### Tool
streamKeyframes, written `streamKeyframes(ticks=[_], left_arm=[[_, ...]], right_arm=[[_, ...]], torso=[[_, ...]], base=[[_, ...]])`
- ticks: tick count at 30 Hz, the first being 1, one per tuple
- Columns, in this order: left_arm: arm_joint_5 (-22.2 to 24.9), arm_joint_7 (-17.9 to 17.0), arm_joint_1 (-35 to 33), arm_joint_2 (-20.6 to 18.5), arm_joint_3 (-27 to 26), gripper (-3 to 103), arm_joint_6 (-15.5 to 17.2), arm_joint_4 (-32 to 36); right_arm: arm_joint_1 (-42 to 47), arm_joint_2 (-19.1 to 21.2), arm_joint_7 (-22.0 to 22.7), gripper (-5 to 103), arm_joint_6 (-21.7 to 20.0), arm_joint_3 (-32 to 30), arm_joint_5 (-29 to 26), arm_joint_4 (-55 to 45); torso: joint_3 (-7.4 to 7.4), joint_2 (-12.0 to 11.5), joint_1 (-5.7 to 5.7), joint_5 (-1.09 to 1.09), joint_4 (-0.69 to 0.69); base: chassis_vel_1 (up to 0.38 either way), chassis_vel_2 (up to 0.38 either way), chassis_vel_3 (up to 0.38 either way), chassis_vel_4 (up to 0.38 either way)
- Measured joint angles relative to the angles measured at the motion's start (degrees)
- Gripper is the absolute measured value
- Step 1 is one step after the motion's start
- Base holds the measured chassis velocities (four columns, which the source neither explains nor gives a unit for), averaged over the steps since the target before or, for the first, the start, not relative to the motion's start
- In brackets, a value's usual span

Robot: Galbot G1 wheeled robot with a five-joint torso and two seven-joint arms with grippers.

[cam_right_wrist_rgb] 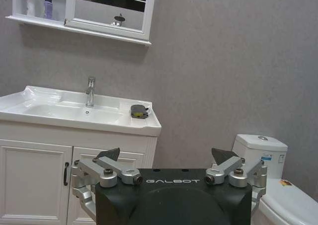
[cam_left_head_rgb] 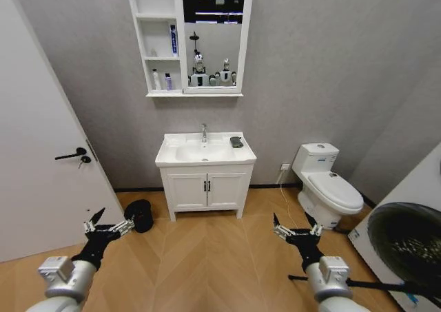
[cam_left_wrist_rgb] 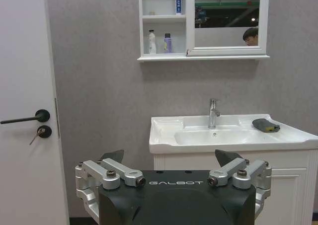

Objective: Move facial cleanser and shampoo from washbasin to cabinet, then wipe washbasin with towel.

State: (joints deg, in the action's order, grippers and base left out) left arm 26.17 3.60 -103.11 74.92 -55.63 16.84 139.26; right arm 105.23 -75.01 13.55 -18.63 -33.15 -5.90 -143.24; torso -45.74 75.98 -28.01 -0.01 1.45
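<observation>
Bathroom, herringbone floor. Nearest you: left gripper (cam_left_head_rgb: 109, 227) and right gripper (cam_left_head_rgb: 296, 230) low, well back from the washbasin (cam_left_head_rgb: 180, 159), fingers spread, holding nothing. Towel (cam_left_head_rgb: 236, 142) lies on the rim, right of the tap (cam_left_head_rgb: 204, 132). Farther, facial cleanser (cam_left_head_rgb: 156, 80) and shampoo (cam_left_head_rgb: 168, 82) already stand on the cabinet (cam_left_head_rgb: 146, 50) bottom shelf. Wipe remains, I'd judge: close in squarely and pinch the towel from above.

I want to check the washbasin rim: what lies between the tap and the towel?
Nothing: between the tap and the towel, the washbasin is bare white ceramic, as the left wrist view shows.
</observation>
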Motion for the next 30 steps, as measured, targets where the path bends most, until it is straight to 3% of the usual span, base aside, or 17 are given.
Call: streamKeyframes(ticks=[30], left_arm=[[-0.1,-2.4,3.0,-0.3,2.4,100,-0.9,-0.5]], right_arm=[[-0.3,0.0,1.2,100,-1.0,-0.3,0.3,0.0]], torso=[[-0.02,0.0,-0.04,0.01,0.01]], base=[[-0.004,-0.001,-0.001,0.007]])
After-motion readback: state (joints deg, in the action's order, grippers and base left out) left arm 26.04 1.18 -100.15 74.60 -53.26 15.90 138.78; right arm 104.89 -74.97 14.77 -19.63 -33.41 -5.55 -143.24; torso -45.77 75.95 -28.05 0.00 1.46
